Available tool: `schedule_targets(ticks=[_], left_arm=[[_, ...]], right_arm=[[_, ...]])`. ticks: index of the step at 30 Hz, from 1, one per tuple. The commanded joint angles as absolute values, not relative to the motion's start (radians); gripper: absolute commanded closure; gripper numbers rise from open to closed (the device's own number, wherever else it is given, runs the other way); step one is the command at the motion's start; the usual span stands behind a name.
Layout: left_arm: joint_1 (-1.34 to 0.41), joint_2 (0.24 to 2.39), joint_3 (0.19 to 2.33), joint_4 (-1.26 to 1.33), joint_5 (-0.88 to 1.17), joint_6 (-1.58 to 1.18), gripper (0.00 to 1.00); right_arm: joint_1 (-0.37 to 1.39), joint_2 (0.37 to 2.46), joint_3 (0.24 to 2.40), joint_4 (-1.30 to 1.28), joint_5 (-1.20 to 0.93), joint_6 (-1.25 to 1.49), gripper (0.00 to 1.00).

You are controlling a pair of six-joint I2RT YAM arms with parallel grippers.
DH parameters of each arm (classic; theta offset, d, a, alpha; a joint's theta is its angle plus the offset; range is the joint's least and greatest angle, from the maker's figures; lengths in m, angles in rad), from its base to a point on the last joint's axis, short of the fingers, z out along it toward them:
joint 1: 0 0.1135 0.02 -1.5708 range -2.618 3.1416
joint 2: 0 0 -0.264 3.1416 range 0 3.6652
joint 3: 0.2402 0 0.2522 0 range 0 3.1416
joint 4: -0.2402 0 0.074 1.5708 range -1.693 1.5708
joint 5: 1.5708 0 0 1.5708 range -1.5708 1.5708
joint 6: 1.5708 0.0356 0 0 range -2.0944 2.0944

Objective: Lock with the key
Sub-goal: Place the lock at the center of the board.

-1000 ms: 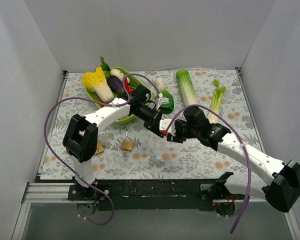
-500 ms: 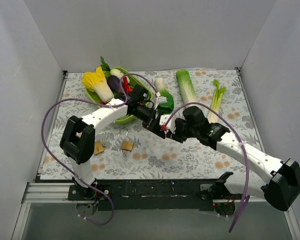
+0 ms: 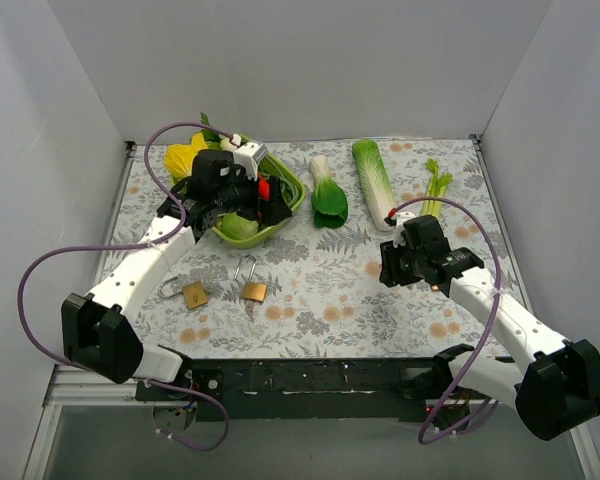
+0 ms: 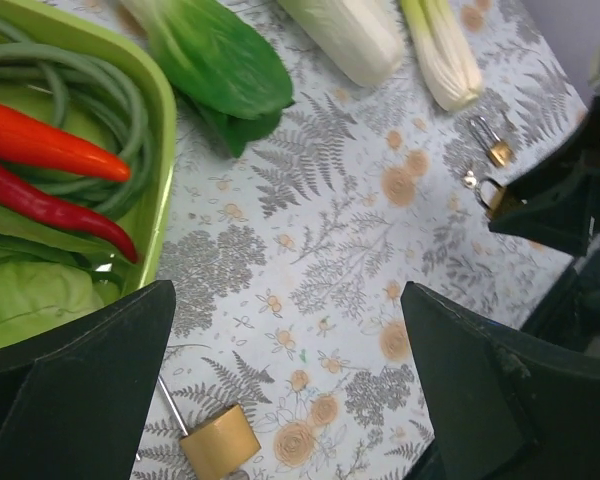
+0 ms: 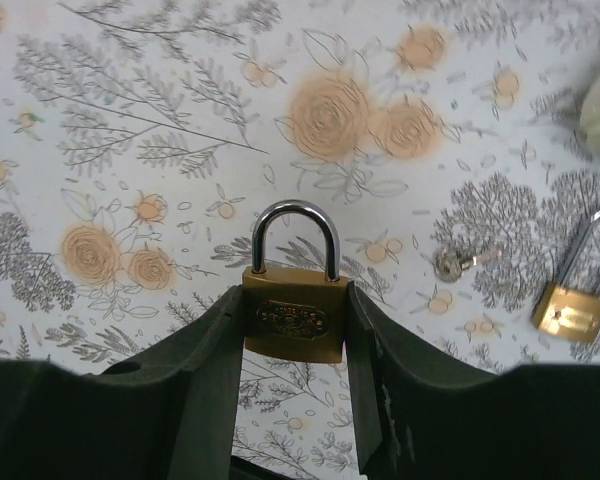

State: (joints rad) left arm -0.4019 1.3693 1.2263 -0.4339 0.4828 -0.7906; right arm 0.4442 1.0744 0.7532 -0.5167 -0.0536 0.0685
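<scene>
Top view: left gripper (image 3: 263,192) by the green basket (image 3: 280,226), upper left; right gripper (image 3: 388,268) right of centre. Left wrist: fingers (image 4: 80,370) spread wide — empty. Right wrist: fingers (image 5: 210,390) clamp a brass padlock (image 5: 292,322) mid-frame — key (image 5: 458,262) on cloth (image 5: 130,150), right.

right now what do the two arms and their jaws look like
The left arm and the right arm share one build: white tubular links joined by chunky black joint housings. Thin purple wiring hangs off each in loose loops, the left cable and the right cable. The jaws are matte black, flat-faced wedges. No markings are readable.
</scene>
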Motion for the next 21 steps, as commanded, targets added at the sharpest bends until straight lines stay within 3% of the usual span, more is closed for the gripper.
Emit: schedule_targets(ticks=[1,7,21], left_arm=[[-0.405,1.428,1.284,-0.457,0.24,-0.839,0.02],[-0.402,1.431,1.272,-0.476,0.305,-0.819,0.02],[-0.399,1.462,1.308,-0.56,0.367,-0.769,0.02]], right_arm=[[0.419,1.055,0.703,-0.591,0.078,0.35,0.99],[0.374,1.054,0.615,-0.494,0.117,0.293,0.99],[0.376,1.221,0.676,-0.376,0.136,0.32,0.99]])
